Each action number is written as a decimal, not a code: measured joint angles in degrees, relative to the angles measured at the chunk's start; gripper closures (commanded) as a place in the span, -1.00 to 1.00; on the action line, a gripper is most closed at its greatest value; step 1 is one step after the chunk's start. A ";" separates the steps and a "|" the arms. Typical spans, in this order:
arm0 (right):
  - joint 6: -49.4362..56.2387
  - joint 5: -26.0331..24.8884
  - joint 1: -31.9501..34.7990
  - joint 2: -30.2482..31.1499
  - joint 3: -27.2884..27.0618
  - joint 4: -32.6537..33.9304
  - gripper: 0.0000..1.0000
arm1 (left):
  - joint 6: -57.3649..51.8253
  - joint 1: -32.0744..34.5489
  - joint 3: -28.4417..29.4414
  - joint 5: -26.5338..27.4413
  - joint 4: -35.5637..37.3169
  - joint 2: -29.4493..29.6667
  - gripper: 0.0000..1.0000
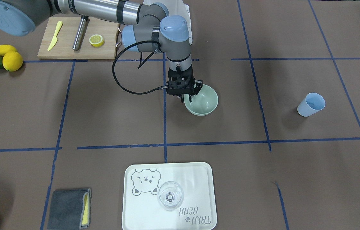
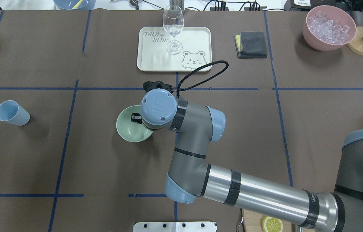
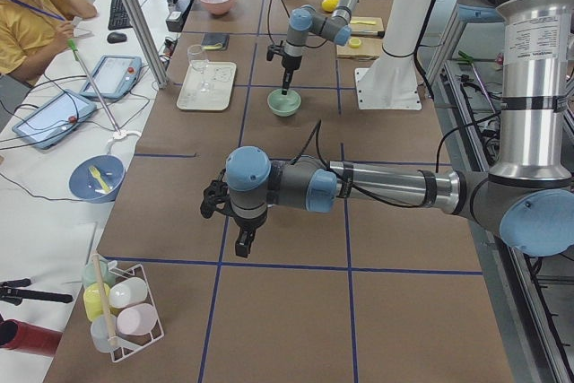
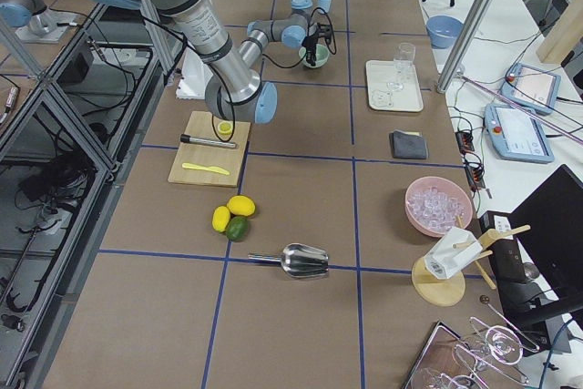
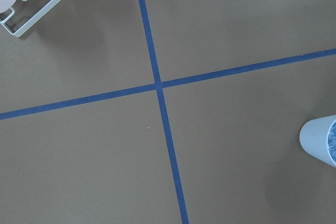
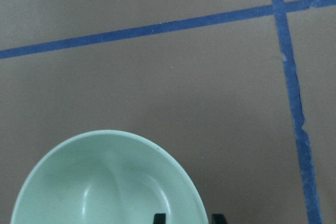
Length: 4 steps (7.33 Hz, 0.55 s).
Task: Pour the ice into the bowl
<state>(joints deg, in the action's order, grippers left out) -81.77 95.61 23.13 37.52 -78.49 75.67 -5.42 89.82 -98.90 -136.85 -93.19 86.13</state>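
Observation:
The pale sage-green bowl (image 1: 204,103) (image 2: 129,130) rests on the brown table near its middle, with nothing in it. My right gripper (image 1: 187,98) points down with one finger inside the rim and one outside, opening around the bowl's wall; the right wrist view shows both fingertips (image 6: 159,217) at the rim of the bowl (image 6: 105,182). A light blue cup (image 1: 310,104) (image 2: 11,112) stands far off on my left side, holding ice (image 5: 332,141). My left gripper (image 3: 244,244) hangs above bare table near that cup; I cannot tell if it is open or shut.
A pale tray (image 2: 155,61) with a wine glass (image 2: 173,30) lies beyond the bowl. Also around are a grey cloth (image 2: 250,44), a pink container (image 2: 310,32) of ice cubes, a cutting board (image 1: 68,48) with knife and lemon half, whole fruit (image 1: 5,57) and a metal scoop (image 4: 301,261).

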 measured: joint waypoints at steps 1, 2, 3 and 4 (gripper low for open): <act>0.68 -0.15 1.42 0.25 -0.47 -0.36 -1.00 | -0.06 0.00 -0.05 0.00 -0.02 0.00 -1.00; 2.51 1.78 4.27 0.80 -1.13 0.17 -1.00 | -0.15 0.00 -0.24 0.00 0.02 0.00 -1.00; 6.48 4.91 8.26 2.26 -2.69 1.95 -1.00 | -0.19 0.00 -0.71 0.02 0.01 0.00 -1.00; 12.27 8.06 12.75 4.93 -5.65 4.59 -1.00 | -0.20 -0.06 -1.38 0.08 -0.10 0.02 -1.00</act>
<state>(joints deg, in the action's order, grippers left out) -69.51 103.68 35.88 42.45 -84.15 80.25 -5.62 89.76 -100.28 -136.77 -93.29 86.15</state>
